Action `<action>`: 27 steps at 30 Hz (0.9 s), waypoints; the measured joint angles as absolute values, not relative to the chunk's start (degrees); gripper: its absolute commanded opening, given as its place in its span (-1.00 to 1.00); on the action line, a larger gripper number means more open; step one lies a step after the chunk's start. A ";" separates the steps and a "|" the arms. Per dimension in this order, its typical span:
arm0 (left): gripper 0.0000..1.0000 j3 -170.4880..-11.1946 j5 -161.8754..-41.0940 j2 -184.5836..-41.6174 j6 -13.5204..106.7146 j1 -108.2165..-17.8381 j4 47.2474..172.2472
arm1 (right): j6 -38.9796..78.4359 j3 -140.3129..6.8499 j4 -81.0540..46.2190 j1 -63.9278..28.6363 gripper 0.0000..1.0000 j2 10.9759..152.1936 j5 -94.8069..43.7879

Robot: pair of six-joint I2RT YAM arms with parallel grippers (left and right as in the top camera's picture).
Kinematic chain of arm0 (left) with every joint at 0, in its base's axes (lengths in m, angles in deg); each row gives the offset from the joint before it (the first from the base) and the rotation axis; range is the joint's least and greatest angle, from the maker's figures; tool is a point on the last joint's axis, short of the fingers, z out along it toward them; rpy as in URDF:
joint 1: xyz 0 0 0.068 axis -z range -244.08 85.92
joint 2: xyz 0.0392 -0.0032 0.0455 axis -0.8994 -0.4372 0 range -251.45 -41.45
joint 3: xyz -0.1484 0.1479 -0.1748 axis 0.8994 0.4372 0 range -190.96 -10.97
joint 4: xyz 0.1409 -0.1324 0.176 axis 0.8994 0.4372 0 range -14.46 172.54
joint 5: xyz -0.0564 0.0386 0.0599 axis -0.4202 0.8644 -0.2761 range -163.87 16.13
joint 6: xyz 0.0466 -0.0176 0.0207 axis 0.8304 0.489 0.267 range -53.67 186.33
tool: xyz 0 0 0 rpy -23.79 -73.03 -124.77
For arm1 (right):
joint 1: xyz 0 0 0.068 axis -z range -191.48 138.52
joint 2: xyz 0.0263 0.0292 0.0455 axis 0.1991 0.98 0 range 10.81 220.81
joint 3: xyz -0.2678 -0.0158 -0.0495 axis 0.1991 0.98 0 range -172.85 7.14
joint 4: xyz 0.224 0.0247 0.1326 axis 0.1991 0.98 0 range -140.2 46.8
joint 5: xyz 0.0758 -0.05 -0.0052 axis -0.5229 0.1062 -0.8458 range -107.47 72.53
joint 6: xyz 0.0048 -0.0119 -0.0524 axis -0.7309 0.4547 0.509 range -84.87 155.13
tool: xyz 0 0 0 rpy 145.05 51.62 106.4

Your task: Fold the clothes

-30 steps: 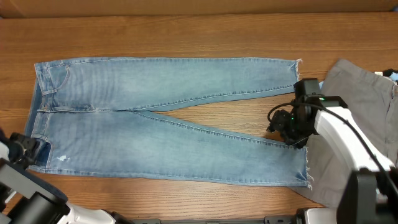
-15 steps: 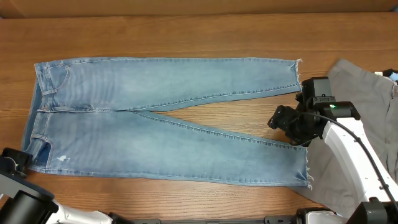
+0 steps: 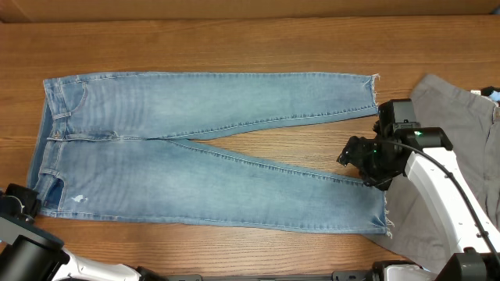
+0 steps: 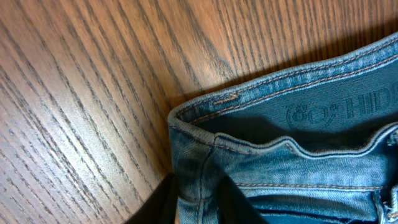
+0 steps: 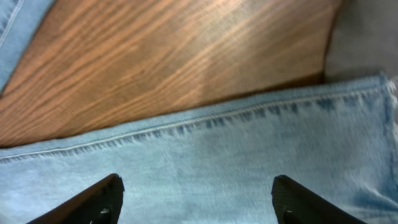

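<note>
Two legs of the jeans (image 3: pixel 195 148) lie flat on the wooden surface (image 3: pixel 234 39), waistband to the left, frayed hems just beside the grey trousers (image 3: pixel 457 117). From overhead we see the left claw (image 3: pixel 31 200) at the waistband corner nearer the robot. Only its wrist view shows the fingers (image 4: pixel 233 202) pinching a fold of denim there. The right claw (image 5: pixel 198 202) hovers over the nearer leg close to its hem, and its wrist view shows us jaws spread wide, holding nothing.
</note>
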State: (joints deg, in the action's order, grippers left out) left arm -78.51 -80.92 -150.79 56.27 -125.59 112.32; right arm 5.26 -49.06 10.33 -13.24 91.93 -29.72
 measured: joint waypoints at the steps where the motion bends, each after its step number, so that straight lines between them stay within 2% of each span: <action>1: -0.78 -78.51 -80.92 -150.79 56.25 -125.59 112.34 | 4.41 -49.06 11.05 -12.98 0.68 91.93 -29.80; 3: -0.77 -78.51 -80.90 -150.79 56.27 -125.59 112.40 | 2.42 -49.04 12.78 -11.76 0.68 91.93 -30.11; 4: -0.69 -78.51 -80.92 -150.79 56.27 -125.59 112.40 | 1.94 -49.06 13.06 -10.88 0.68 91.93 -30.15; 6: -0.31 -78.51 -80.90 -150.79 56.27 -125.59 112.40 | 0.87 -49.06 13.74 -8.41 0.69 91.93 -30.13; 7: -0.25 -78.51 -80.90 -150.79 56.31 -125.59 112.47 | 0.58 -49.06 13.98 -7.10 0.69 91.93 -30.09; 13: -0.10 -78.51 -79.58 -150.88 56.25 -125.75 113.58 | 0.32 -49.06 14.66 -3.73 0.70 91.93 -30.13; 15: -0.14 -78.49 -79.67 -150.90 56.29 -126.10 112.93 | 0.38 -49.04 14.81 -3.65 0.70 91.93 -30.11; 17: -0.31 -78.49 -79.87 -150.90 56.51 -126.55 111.66 | 0.43 -49.06 14.72 -3.65 0.70 91.93 -30.13; 18: -0.46 -78.49 -80.15 -150.90 56.86 -126.77 111.22 | 0.41 -49.06 14.70 -3.65 0.70 91.93 -30.11; 20: -0.59 -78.49 -80.48 -150.97 57.69 -126.86 110.52 | 0.45 -49.04 14.68 -3.65 0.71 91.93 -30.11; 23: -0.68 -78.49 -80.61 -151.14 57.80 -126.86 110.22 | 0.45 -49.06 14.70 -3.65 0.80 91.93 -30.11; 27: -0.71 -78.65 -80.61 -151.45 57.78 -126.86 110.28 | 0.60 -49.06 14.70 -3.65 0.83 91.93 -30.11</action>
